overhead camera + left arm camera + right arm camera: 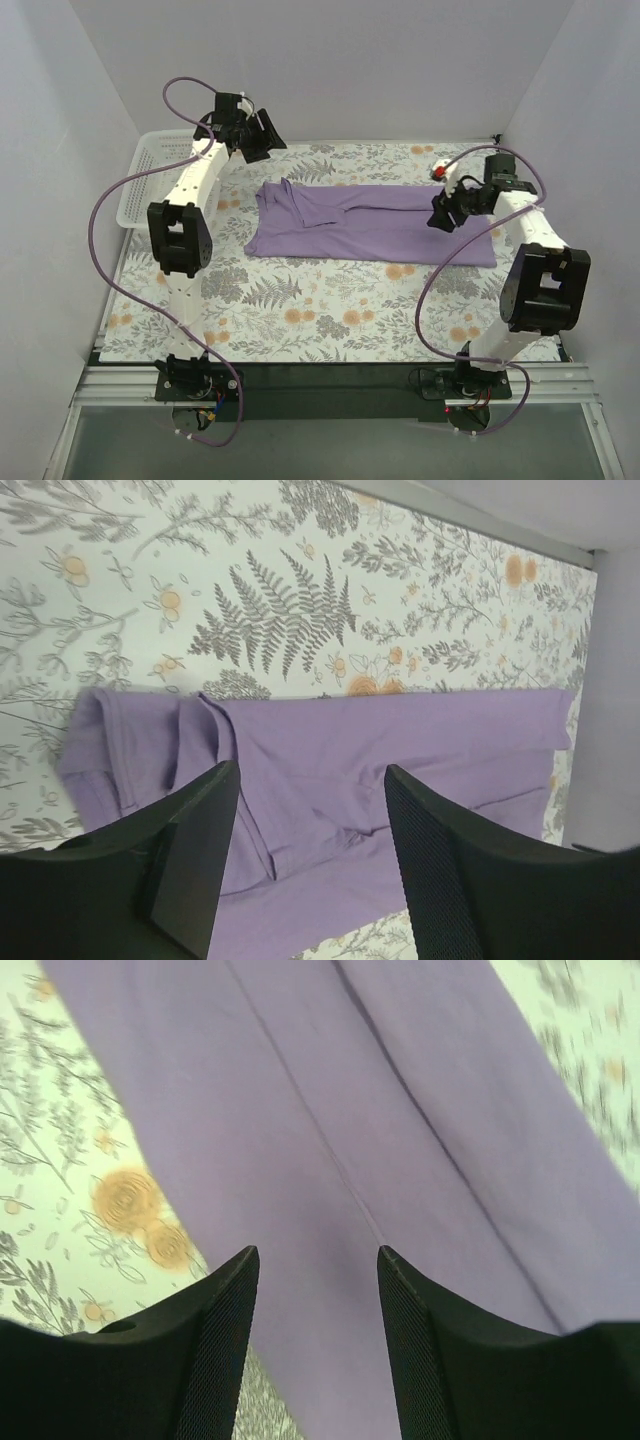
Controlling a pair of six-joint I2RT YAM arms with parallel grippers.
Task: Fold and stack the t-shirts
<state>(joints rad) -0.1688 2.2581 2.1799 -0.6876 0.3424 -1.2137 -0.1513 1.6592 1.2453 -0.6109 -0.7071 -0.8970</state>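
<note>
The lavender t-shirt (370,228) lies folded lengthwise into a long strip across the floral table cover, sleeves tucked in at its left end. My left gripper (264,136) hangs open above the table, behind the shirt's left end, with nothing between its fingers. In the left wrist view the shirt (330,760) spreads below the open left gripper (310,770). My right gripper (443,214) hovers open over the shirt's right part. The right wrist view shows the purple cloth (350,1110) close under the open right gripper (317,1252), nothing pinched.
A white plastic basket (150,172) stands at the table's back left corner. A small red and white piece is part of my right gripper. White walls close in the table on three sides.
</note>
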